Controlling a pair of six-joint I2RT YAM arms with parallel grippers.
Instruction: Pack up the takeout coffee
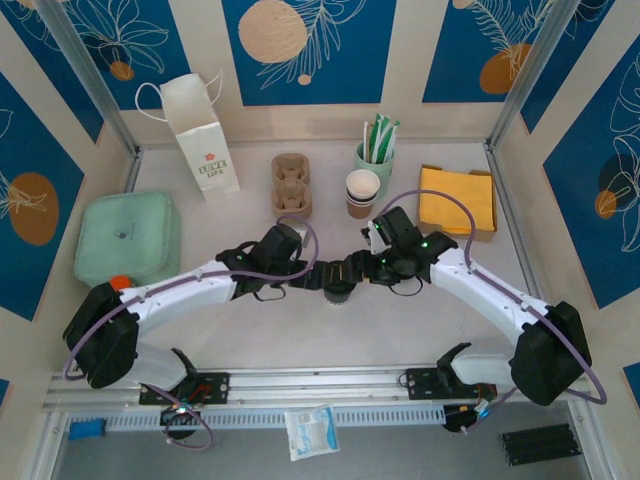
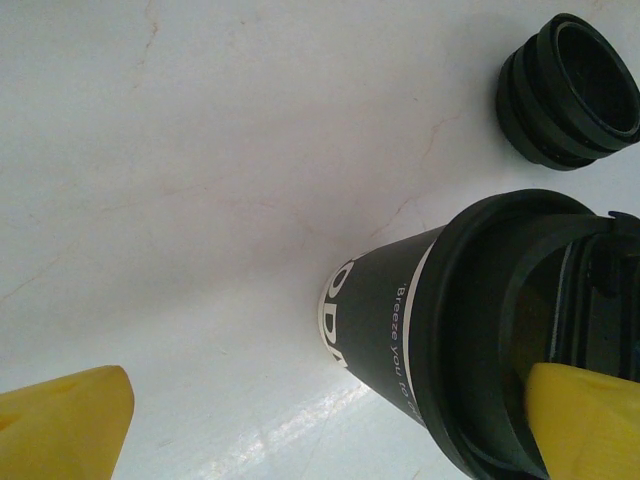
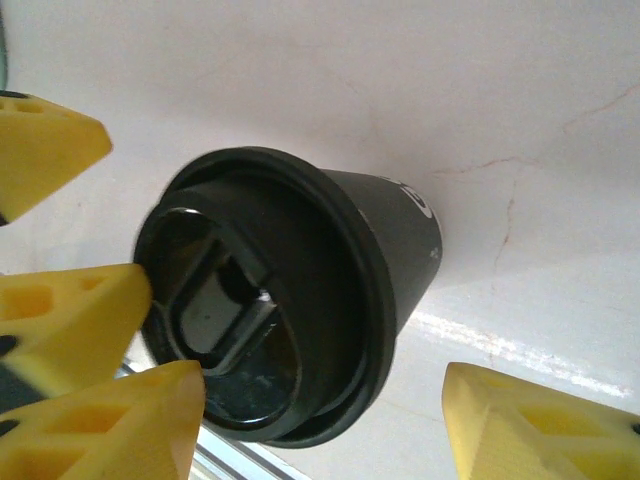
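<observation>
Coffee is upright on the worktop (image 1: 400, 330): the takeout coffee (image 1: 338, 288), black lid (image 3: 300, 200) on, stands nearer the arm bases than the cardboard carrier (image 1: 291, 185) and slightly to its right. Both arms reach in toward it from opposite sides.

My left end effector (image 2: 330, 392) is fully released. One yellow pad (image 2: 585, 425) overlaps the lid's rim and the other sits well off to the side, so I read it as standing by rather than gripping.

My right end effector (image 3: 322, 375) is parted too and straddles the cup. Bare worktop shows between its far pad (image 3: 540, 425) and the cup wall, so nothing is grasped. I judge this to be the line-up for the pick.

The paper bag (image 1: 205, 135) just left of the carrier looks like the destination, though the carrier's wells may take the cup first.
</observation>
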